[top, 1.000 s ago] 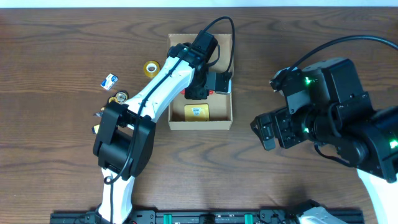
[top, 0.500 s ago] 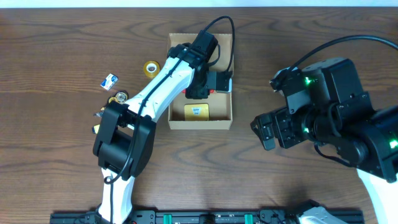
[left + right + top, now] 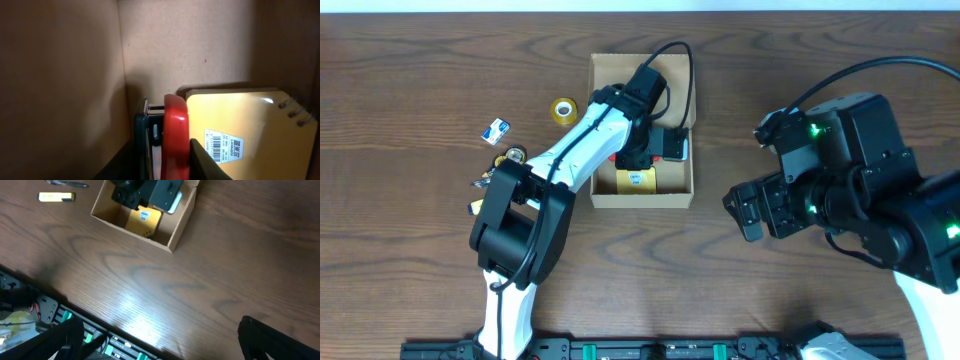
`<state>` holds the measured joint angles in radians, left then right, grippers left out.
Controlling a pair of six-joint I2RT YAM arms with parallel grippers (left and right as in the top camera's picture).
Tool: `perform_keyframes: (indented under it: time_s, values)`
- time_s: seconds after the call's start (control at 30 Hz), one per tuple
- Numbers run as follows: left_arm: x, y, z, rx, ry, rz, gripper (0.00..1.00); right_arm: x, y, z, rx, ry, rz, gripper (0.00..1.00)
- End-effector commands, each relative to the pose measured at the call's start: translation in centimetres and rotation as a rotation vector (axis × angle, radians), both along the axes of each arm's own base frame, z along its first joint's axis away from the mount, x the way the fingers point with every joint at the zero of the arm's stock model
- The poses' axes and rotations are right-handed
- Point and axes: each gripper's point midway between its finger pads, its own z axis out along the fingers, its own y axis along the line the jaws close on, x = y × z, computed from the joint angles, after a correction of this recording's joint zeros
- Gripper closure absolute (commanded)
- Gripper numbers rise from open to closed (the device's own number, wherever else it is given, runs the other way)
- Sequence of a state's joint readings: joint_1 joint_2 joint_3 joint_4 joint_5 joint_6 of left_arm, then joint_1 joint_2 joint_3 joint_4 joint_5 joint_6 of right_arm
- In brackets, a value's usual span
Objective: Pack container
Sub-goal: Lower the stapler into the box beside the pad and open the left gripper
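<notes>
From above, my left gripper (image 3: 636, 160) is down inside the container (image 3: 605, 70), the brown box in the middle of the table (image 3: 420, 260). My right gripper (image 3: 744, 214) hangs over the table, off to the right of the box.

My left wrist camera shows my left fingers (image 3: 205, 164) pinching a red thing (image 3: 175, 125), next to a yellow notepad (image 3: 240, 125).

My right wrist camera shows my right fingers (image 3: 55, 340) spread wide apart. The box sits well ahead of them.

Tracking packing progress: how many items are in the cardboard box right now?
3: a yellow notepad on the box floor, a red item upright beside it, a black item with a silver edge by the right wall. The left arm may hide more.
</notes>
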<state>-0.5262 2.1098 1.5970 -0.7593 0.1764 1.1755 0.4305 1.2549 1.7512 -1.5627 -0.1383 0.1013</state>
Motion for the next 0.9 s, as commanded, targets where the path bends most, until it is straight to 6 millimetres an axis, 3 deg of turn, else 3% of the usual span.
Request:
perform_keyframes:
  time_s: [0.0,0.67,0.87]
  values:
    - [0.1,0.1,-0.6,0.007,0.004,0.004,0.66,0.1,-0.2,0.0,-0.008,-0.005,0.004,0.01]
    - [0.5,0.6,-0.6,0.033,-0.016,0.013,0.52,0.1,-0.2,0.0,-0.008,-0.005,0.004,0.01]
    - [2.0,0.6,0.3,0.038,-0.072,0.069,0.51,0.1,-0.2,0.0,-0.008,-0.004,0.004,0.01]
